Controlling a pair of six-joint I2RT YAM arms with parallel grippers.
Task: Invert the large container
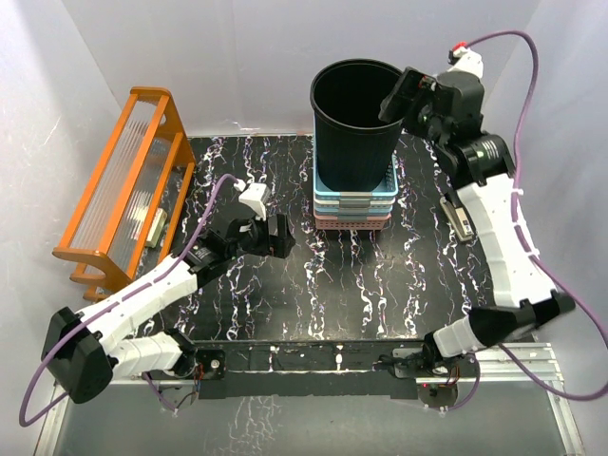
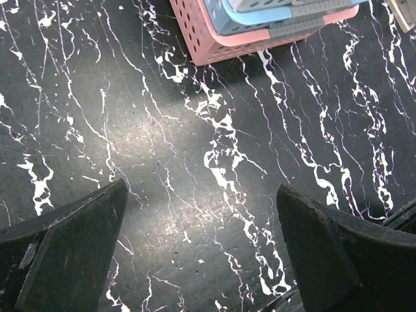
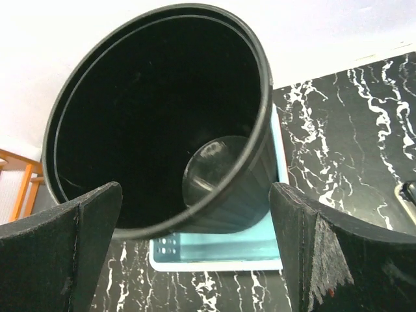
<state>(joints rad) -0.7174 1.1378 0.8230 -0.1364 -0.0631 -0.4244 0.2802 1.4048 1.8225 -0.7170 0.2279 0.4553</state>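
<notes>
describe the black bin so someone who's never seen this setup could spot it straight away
Start at the black white-veined table and look to its far edge, right of the orange rack, for a stack of shallow baskets. Standing in the top one, mouth up, is the black bin. It is the only tall, round, dark container; its neighbours are low, rectangular and pastel.

The large container (image 1: 355, 142), a tall black round bin with finely ribbed, tapered sides, is seen upright, mouth upward. It is set in the top basket of the stacked baskets (image 1: 352, 211) at the table's far middle.
</notes>
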